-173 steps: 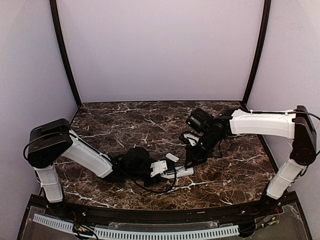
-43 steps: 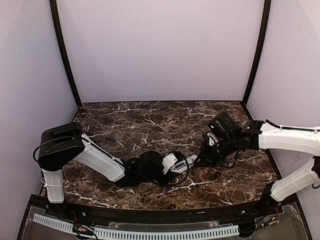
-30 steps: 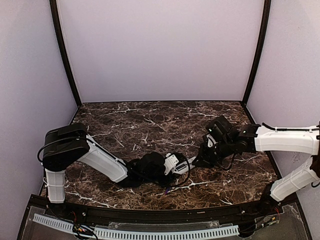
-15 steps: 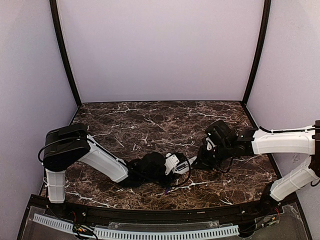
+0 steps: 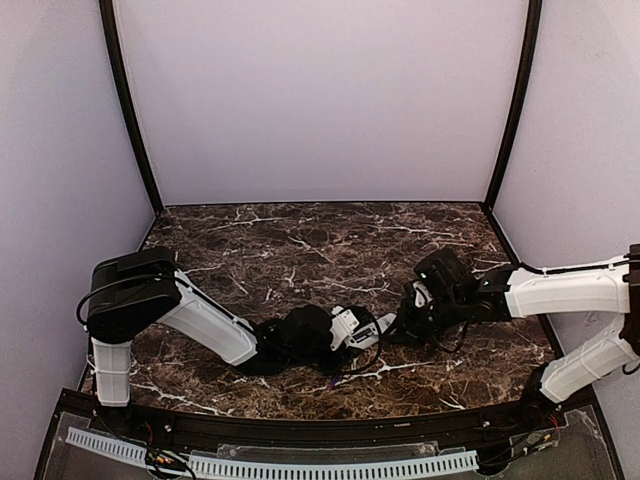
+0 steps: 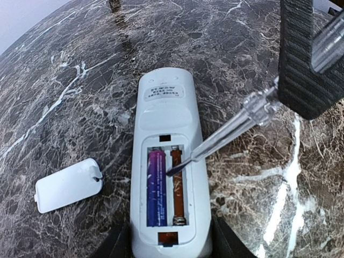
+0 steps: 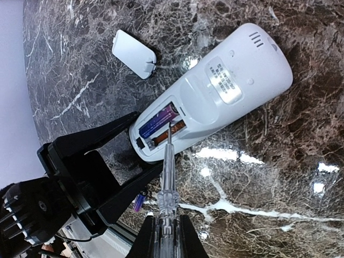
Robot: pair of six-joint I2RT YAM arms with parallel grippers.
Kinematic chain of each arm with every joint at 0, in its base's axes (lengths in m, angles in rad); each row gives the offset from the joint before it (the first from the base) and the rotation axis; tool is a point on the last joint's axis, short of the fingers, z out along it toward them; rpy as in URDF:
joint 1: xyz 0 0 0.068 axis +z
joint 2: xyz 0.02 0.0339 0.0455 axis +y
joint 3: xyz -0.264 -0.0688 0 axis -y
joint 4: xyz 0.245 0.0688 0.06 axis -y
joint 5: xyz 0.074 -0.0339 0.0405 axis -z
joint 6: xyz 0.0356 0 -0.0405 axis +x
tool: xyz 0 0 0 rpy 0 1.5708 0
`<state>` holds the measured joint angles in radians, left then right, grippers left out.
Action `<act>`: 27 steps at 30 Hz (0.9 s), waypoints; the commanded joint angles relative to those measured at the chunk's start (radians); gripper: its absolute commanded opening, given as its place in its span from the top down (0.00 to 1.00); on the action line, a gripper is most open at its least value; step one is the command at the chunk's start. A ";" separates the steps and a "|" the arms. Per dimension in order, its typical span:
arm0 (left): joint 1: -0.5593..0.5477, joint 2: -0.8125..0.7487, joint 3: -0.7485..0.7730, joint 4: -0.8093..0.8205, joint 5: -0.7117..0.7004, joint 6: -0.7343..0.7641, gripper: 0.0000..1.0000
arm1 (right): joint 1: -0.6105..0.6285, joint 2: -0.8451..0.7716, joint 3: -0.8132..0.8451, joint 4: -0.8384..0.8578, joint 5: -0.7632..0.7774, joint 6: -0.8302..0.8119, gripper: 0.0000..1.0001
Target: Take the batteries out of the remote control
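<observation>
Back side up, the remote control (image 6: 165, 107) lies just off the middle of the table (image 5: 300, 240), toward five o'clock. The left gripper (image 6: 169, 244) has its fingers closed on the remote's near end, one on each side, pinning it down. The cover (image 6: 68, 184) is off and lies at nine o'clock of the remote, clear of it.

Halfway there, I'd say. One purple battery (image 6: 156, 188) sits in the nine o'clock side of the bay, and the empty slot (image 6: 177, 188) beside it shows bare copper. A loose battery (image 7: 138, 203) lies on the marble at six o'clock of the left gripper.

The right gripper (image 7: 165, 244) is clamped on a clear-handled screwdriver (image 6: 231, 129), which comes in from two o'clock. Its tip is down in the bay along the battery's inner edge; I can't tell if it touches.

This looks like the prying step. The tip needs to get under one end and lever up gently, with the left grip holding firm so the remote doesn't skid.
</observation>
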<state>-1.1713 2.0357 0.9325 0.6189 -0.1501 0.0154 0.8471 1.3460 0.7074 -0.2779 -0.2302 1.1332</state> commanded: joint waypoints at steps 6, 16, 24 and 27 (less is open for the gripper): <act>-0.013 0.008 0.033 0.017 0.031 0.015 1.00 | -0.019 0.054 -0.150 0.218 0.036 0.023 1.00; -0.015 0.013 0.041 0.012 0.078 0.017 1.00 | -0.029 0.122 -0.291 0.496 0.017 0.019 1.00; -0.016 0.018 0.045 0.012 0.122 0.012 1.00 | -0.034 0.159 -0.363 0.660 0.007 -0.011 1.00; -0.016 0.020 0.048 0.007 0.119 0.010 1.00 | -0.034 0.163 -0.376 0.679 -0.004 -0.012 1.00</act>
<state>-1.1652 2.0365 0.9382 0.6041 -0.1345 0.0109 0.8207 1.4006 0.3561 0.3889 -0.3492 1.1301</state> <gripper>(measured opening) 0.463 0.101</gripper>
